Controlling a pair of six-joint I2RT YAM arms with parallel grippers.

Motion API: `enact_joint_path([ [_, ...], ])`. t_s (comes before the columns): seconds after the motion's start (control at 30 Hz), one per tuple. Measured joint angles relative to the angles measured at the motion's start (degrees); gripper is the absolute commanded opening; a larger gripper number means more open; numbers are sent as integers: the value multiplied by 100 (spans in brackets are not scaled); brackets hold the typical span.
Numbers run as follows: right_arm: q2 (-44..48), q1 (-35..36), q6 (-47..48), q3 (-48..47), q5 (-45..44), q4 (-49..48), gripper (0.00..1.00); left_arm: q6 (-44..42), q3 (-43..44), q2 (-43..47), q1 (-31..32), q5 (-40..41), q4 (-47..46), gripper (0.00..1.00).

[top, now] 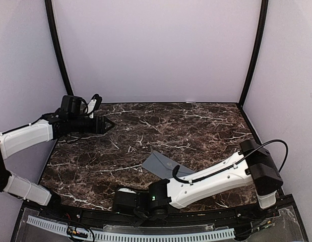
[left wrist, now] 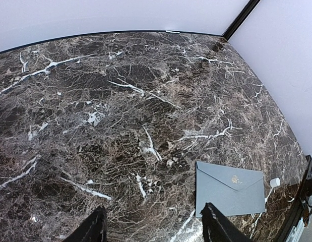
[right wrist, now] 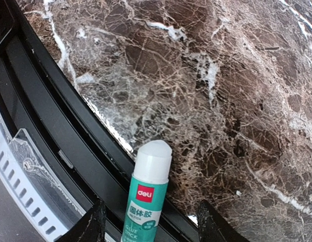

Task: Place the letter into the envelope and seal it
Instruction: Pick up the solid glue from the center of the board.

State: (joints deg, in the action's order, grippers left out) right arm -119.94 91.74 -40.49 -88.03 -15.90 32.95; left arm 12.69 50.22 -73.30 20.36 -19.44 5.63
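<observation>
Left gripper [top: 108,125] hovers over the desk's [top: 196,126] far left corner, its fingers [left wrist: 95,228] spread and empty. Right gripper [right wrist: 150,214] sits low at the near edge, left of centre, jaws spread to either side of a glue stick [right wrist: 149,181] without visibly touching it. Just to the right, the envelope [top: 161,162] lies flat near the near edge, flap down, partly behind the right arm [top: 211,179].

Table: dark brown marble tabletop [top: 196,126] with white veins.
Glue: green plastic glue stick [right wrist: 148,201], white cap, over the table's black near rim [right wrist: 70,136].
</observation>
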Motion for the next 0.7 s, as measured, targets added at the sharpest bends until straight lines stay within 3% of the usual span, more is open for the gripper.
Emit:
enact_joint_path([
  [0.13, -251, 39, -37, -317, -70, 151, 47, 0, 0, 0, 0, -7, 0, 63],
  [0.43, -636, 50, -103, -673, -219, 546, 41, 0, -2, 0, 0, -24, -2, 63],
  [0.7, -673, 50, -225, -728, -308, 695, 21, 4, -2, 0, 0, -26, -2, 62],
])
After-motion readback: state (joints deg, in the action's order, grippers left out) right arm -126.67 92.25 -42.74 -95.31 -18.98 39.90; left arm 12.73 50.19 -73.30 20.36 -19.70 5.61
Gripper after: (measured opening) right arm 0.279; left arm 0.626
